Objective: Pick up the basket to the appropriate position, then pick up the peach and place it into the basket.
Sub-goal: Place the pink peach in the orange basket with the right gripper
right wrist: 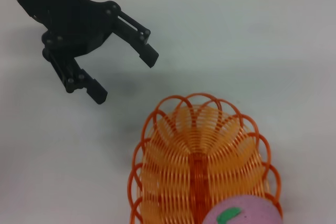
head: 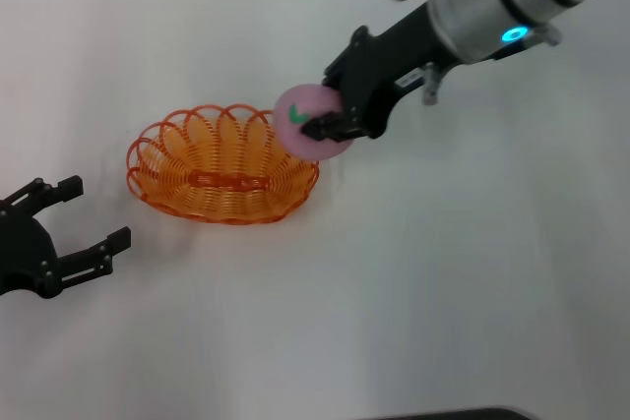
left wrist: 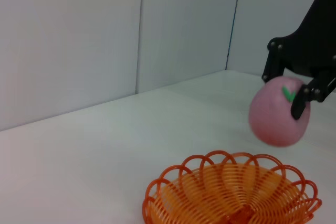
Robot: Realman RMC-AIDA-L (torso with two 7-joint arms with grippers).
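Peach sits clamped in your right claw, centre frame, over the basket's right rim. Basket rests on the white surface, centre-left. Your left claw is spread wide and empty, lower left, apart from the basket.

This is looking like a robot test room, not a home. A big plain white table is filling the space, and smooth pale wall panels are standing right behind it. Only a toy-like pink peach and an orange basket are sitting out, with black robot grippers reaching in.
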